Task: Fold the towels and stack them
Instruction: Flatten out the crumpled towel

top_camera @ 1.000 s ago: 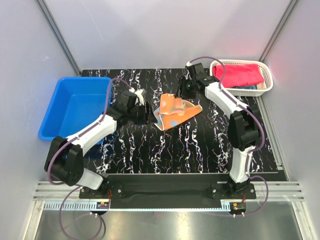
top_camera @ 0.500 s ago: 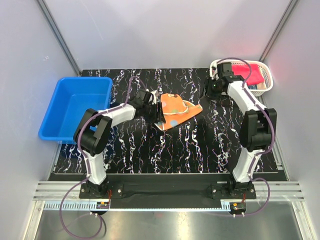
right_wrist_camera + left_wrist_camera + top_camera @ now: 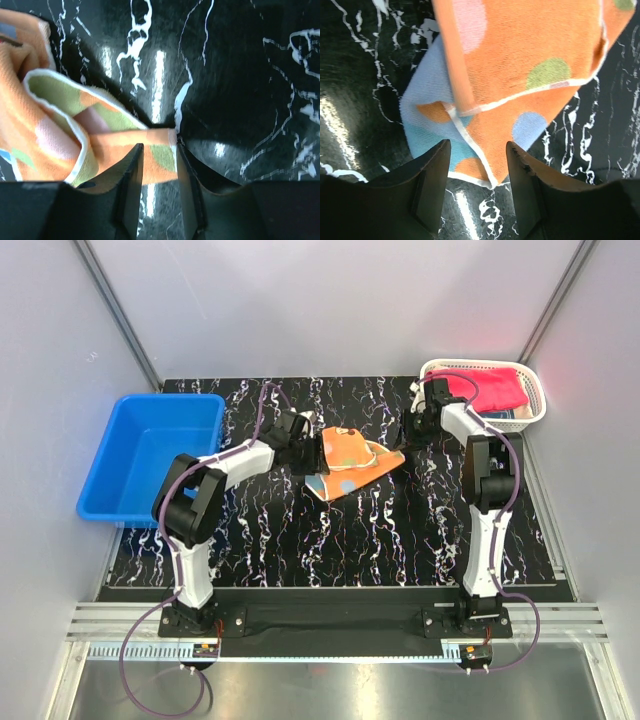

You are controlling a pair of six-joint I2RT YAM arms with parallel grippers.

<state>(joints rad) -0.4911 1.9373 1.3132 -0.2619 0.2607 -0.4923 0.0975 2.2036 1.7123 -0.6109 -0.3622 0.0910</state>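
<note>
The dotted orange-peach towel lies rumpled on the table. Both arms reach low. One corner sits between the spread fingers of the left gripper. The right gripper has narrower fingers flanking another corner; I cannot tell if they grip it.

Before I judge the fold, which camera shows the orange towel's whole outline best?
Top external: the whole orange towel lies in frame, crumpled. Left wrist shows a large part, cut off at the top, with its blue underside; right wrist only a bunched edge.
</note>
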